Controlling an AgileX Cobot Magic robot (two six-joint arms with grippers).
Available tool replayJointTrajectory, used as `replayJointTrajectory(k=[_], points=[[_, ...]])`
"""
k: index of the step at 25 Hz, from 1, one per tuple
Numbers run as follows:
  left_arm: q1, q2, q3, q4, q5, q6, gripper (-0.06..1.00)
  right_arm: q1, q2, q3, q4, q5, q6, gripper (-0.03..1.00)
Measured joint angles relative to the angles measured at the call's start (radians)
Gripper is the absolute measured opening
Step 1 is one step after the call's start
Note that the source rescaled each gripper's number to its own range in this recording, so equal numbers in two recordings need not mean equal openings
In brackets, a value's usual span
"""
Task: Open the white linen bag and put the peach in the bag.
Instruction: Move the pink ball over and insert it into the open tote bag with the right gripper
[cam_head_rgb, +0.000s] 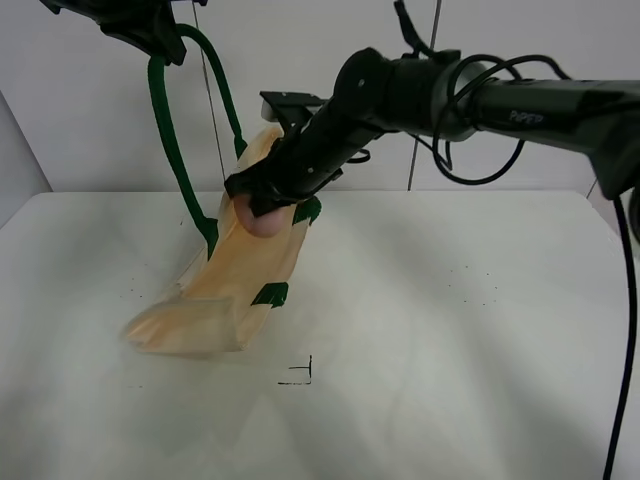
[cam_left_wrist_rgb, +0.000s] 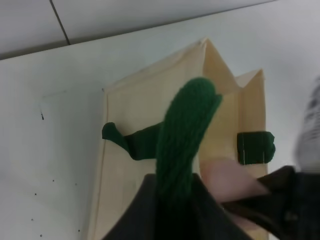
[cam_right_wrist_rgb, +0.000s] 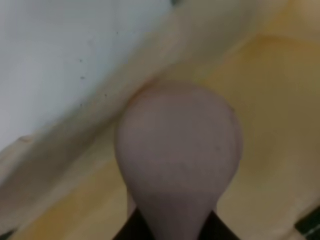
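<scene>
Cream cloth bag, creased and slumped on the smooth white desk, with its mouth lifted open. Left jaws are clamped on the thick, woolly green handle above the bag. Right jaws are clamped on the smooth, rounded, dull-pink peach at the bag's mouth, beside its cloth wall.

Grey lettering on the black tubular link of the right arm reads "PiPER"; it is faint in the exterior high view. A small black right-angle corner mark is drawn on the white table top. Neither wrist view shows any legible text.
</scene>
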Motion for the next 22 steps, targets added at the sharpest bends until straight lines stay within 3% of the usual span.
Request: replayJointTrajectory(k=[8,10,13,14,18,22], points=[[0.0,0.0,0.0,0.0,0.0,0.0,0.0,0.0,0.066,0.0,0.018,-0.08,0.002,0.03],[0.0,0.0,0.0,0.0,0.0,0.0,0.0,0.0,0.066,-0.001,0.03,-0.091,0.002,0.22],[0.0,0.0,0.0,0.0,0.0,0.0,0.0,0.0,0.066,-0.001,0.043,-0.104,0.002,0.73],[0.0,0.0,0.0,0.0,0.0,0.0,0.0,0.0,0.066,-0.001,0.043,-0.104,0.002,0.84],[0.0,0.0,0.0,0.0,0.0,0.0,0.0,-0.002,0.066,-0.005,0.033,-0.072,0.003,0.98],[0.0,0.0,0.0,0.0,0.0,0.0,0.0,-0.024,0.066,-0.071,-0.069,0.095,0.085,1.0]])
